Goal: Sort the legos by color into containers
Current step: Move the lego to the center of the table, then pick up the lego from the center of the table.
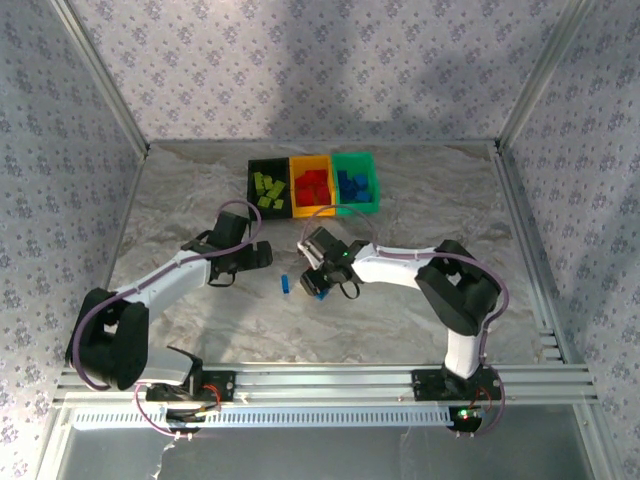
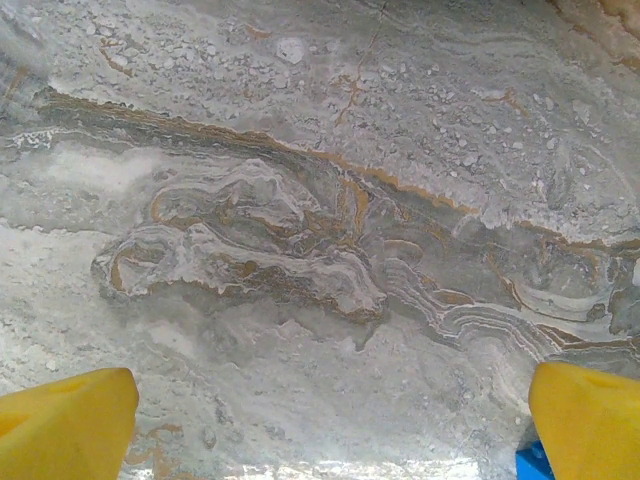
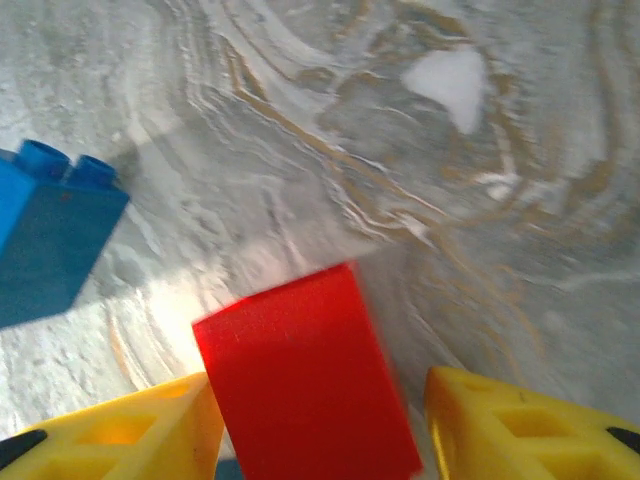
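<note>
Legos [image 1: 312, 187] lie in the containers [image 1: 312, 158], and the right hand [image 3: 318, 415] is part open around a red lego [image 3: 300, 370] beside a blue lego [image 3: 50, 240]. Left hand [image 2: 330, 410] hangs spread wide above the tabletop [image 2: 320, 200].

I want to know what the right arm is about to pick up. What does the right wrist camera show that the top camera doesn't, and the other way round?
Right wrist view: a close look at the red brick between the right gripper's open fingers, its colour plain.

Top view: the whole layout, with the black bin, orange bin and teal bin in a row holding sorted bricks, and the left gripper over the table.

Both: a loose blue brick lying on the marbled tabletop near the right gripper.
</note>
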Motion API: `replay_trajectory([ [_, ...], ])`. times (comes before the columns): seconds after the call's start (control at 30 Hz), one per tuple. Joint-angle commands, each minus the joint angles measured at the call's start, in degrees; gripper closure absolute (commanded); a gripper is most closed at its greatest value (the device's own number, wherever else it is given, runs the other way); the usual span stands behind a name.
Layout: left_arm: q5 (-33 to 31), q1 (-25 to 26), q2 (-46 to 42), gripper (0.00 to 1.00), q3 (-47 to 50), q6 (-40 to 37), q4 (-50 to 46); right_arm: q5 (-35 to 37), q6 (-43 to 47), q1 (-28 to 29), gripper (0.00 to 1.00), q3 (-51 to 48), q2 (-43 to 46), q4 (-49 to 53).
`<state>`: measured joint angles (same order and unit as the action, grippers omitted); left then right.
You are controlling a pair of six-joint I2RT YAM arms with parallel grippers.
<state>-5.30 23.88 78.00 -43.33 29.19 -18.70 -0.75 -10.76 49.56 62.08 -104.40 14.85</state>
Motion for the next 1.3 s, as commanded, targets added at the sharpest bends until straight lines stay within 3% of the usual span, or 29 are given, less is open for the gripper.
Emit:
replay_trajectory([
  [0.0,0.8,-0.4,-1.6,0.0,0.5,0.4,1.7,2.0,-1.3,-1.3,0.43,-1.6,3.6,3.1],
  [0.53,2.8,-2.2,-2.9,0.0,1.7,-0.5,2.7,0.9,-1.6,-1.0,0.43,3.1,-1.4,4.7],
  [0.67,3.0,-2.9,-2.1,0.0,0.7,-2.7,2.6,0.6,-1.7,-1.1,0.48,2.7,-2.0,4.2],
  [0.87,4.1,-3.4,-0.3,0.0,0.0,-4.5,4.5,0.9,-2.3,-1.0,0.66,1.5,-0.9,3.3],
  [1.27,6.6,-3.5,6.1,0.0,-1.3,-7.0,11.3,5.0,-6.1,-0.1,0.67,-1.0,4.0,5.3],
])
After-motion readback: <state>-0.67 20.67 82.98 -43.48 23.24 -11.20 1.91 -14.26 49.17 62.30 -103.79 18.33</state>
